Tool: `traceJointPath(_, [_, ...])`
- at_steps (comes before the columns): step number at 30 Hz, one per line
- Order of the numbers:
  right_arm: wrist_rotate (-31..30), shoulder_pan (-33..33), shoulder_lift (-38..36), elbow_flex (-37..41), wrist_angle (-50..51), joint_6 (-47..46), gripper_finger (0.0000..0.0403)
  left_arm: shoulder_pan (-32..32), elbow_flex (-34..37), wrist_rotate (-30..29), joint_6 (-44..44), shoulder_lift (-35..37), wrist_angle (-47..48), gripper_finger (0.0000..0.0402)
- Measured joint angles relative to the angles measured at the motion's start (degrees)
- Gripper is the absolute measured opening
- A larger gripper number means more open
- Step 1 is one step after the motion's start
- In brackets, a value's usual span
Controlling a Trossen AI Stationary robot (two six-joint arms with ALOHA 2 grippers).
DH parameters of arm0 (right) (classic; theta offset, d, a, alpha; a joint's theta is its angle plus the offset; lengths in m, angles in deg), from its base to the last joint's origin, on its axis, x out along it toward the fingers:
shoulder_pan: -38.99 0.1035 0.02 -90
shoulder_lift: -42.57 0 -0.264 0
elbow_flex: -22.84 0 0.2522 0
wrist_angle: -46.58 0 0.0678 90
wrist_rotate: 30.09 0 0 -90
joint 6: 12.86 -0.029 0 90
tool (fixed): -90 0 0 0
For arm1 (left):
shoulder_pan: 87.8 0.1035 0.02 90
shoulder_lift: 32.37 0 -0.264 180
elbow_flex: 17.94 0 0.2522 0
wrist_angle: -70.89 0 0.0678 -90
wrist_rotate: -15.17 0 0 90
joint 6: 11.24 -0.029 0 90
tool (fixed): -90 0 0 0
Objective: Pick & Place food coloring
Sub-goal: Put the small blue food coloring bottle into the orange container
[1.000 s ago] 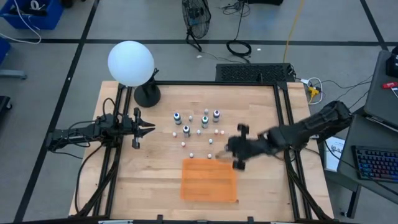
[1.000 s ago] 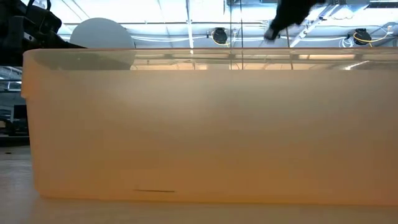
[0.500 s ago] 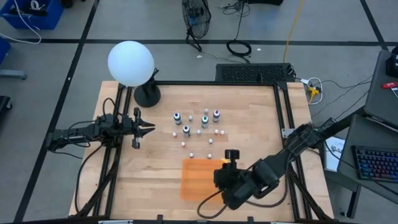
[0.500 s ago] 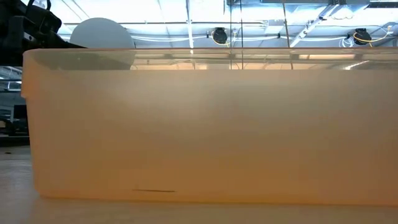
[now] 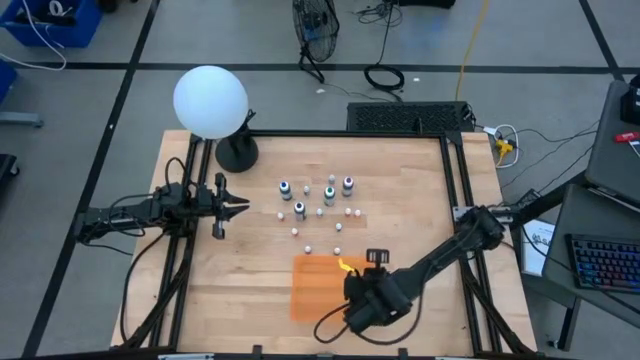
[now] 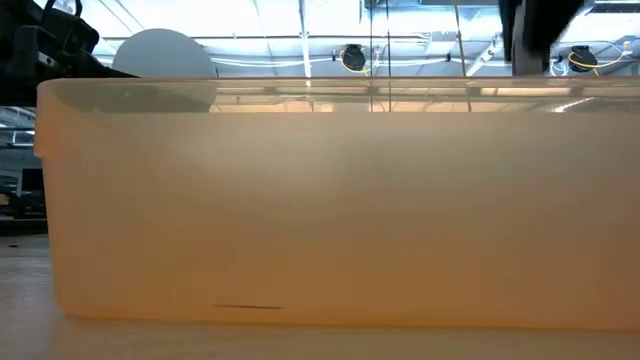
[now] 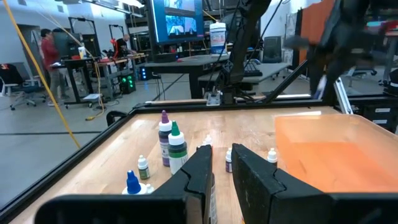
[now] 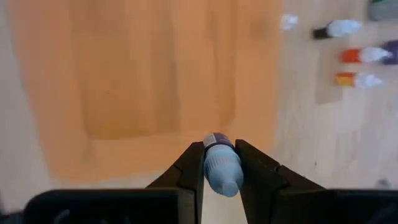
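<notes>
Several small food coloring bottles (image 5: 318, 205) stand upright on the wooden table, far of an orange translucent bin (image 5: 318, 292); they also show in the left wrist view (image 7: 172, 144) and the right wrist view (image 8: 348, 53). My right gripper (image 8: 220, 152) points down over the bin's right part, shut on one small bottle (image 8: 222, 167) with a pale blue-white cap and purple body. In the high view its wrist (image 5: 365, 303) hides the fingers. My left gripper (image 5: 240, 206) waits at the table's left side, level and slightly open, with nothing in it. My right gripper pinches the small bottle between its two fingers (image 8: 191, 163), at the sides of its pale cap (image 8: 222, 171). The fingers come from above, pointing down, and lie along the bottle. The bottle is lifted clear over the orange bin, cap up, with its purple end (image 8: 217, 138) just past the fingertips.
A white globe lamp (image 5: 210, 100) on a black base (image 5: 237, 153) stands at the far left corner. Black frame rails (image 5: 455, 200) run along the table's sides. In the low view the bin's wall (image 6: 320, 200) fills nearly the whole picture.
My right arm has swung from beside the bottles toward the table's near edge, coming over the orange bin and sinking a little. Its gripper has tipped from slanting to pointing nearly straight down.
</notes>
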Motion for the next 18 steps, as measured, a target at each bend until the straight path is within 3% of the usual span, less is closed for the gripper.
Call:
traceJointPath(7, [7.9, -3.2, 0.0, 12.5, -16.8, 5.5, 0.0060, 0.0, 0.0, 0.0, 0.0, 0.0, 0.0, 0.0067])
traceJointPath(18, [8.2, -5.3, 0.0, 19.8, -23.5, 6.8, 0.0060, 0.0, 0.0, 0.0, 0.0, 0.0, 0.0, 0.0067])
